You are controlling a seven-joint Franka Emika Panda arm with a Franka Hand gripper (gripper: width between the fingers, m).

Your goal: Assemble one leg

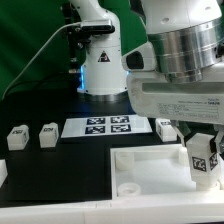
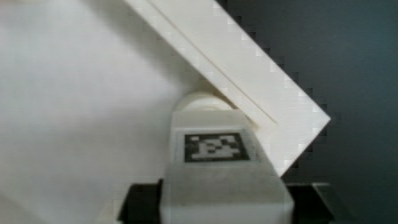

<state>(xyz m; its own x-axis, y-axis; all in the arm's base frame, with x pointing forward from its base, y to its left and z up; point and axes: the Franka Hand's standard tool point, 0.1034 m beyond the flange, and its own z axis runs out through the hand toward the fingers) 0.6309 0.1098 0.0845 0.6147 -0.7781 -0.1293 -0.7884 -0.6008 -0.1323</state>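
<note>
My gripper is shut on a white leg with a black-and-white tag, holding it over the right corner of the large white tabletop. In the wrist view the leg sits between my dark fingers, its far end at the inside corner of the tabletop's raised rim. I cannot tell whether the leg's tip is seated in the corner. Two more legs stand on the black table at the exterior view's left.
The marker board lies flat behind the tabletop. Another tagged leg stands to its right. The arm's base stands at the back. A white piece shows at the left edge.
</note>
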